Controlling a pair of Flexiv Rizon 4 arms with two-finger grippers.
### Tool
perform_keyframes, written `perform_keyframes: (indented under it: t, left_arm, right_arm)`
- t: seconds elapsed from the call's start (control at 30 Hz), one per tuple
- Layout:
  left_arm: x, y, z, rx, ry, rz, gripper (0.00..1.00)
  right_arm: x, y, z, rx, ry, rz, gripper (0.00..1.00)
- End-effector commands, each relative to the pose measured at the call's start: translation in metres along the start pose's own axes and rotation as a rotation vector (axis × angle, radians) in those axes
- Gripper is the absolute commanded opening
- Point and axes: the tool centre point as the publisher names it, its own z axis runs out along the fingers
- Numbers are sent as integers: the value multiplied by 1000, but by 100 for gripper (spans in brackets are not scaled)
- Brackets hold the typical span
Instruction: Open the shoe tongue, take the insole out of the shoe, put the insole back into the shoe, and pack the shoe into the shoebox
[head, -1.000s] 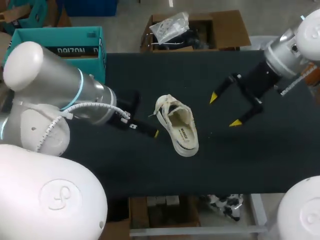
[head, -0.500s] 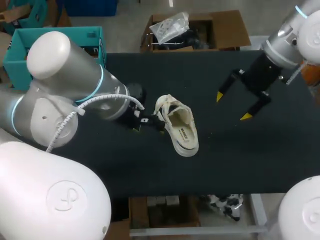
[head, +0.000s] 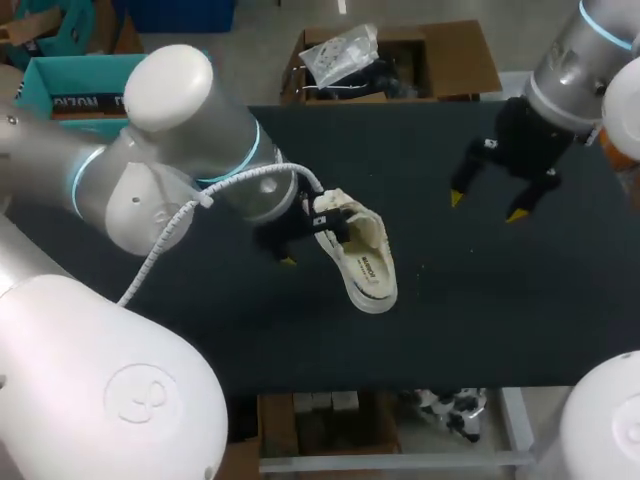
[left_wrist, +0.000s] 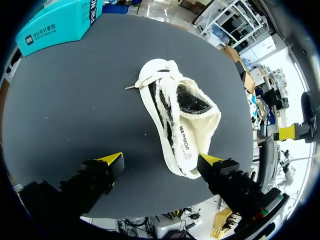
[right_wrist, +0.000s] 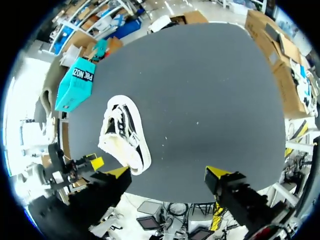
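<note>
Left pincer (left_wrist: 161, 160) sits low over the dark surface (left_wrist: 60, 105), fingers spread wide and clamped on nothing. Just ahead of it lies the cream canvas sneaker with black side stripes (left_wrist: 176, 117), heel end close by one yellow tip and laced end pointing away. I can't tell whether that tip touches it.

By the look of it this is the tongue-opening step; the tongue looks down and the laces are bunched at the front. My read is to go for the tongue's free top edge, not the loose laces. Pinch the flap from both sides, then lift up and toward the toe. A light shoe like this will likely slide or tip, so the heel wants pinning first.

Farther out, the right pincer (head: 487, 205) hovers well apart from the shoe, fingers apart and empty, so it's free for that job. Farthest off is the teal cardboard shoebox (head: 60, 80), at the far left corner.
</note>
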Motion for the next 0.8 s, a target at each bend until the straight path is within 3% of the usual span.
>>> perform_keyframes:
  t: [0.03,0.13,0.4,0.5,0.53,0.6,0.67,0.73,0.8]
  left_arm:
    - [13,-8,27,-17,-410,-17,100]
    - [14,-11,35,-30,-428,-43,100]
    - [5,-8,43,-39,-453,-82,99]
    - [0,-10,45,-12,-473,-108,87]
    - [-1,-13,46,-21,-460,-119,80]
    - [-3,-18,49,-12,-461,-162,54]
    - [-5,-22,50,-23,-439,-195,35]
    - [-5,-23,50,-38,-413,-205,22]
    - [-5,-23,49,-39,-405,-216,0]
  right_arm:
    - [-9,-5,5,-157,-104,-376,100]
    - [-21,-3,4,-153,-81,-427,100]
    - [-21,-3,4,-153,-81,-427,100]
    - [-21,-3,4,-153,-81,-427,100]
    - [-21,-3,4,-153,-81,-427,100]
    - [-21,-3,4,-153,-81,-427,100]
    - [-21,-3,4,-153,-81,-427,100]
    - [-20,-4,2,-158,-84,-461,100]
    - [-22,-7,1,-164,-70,-521,100]
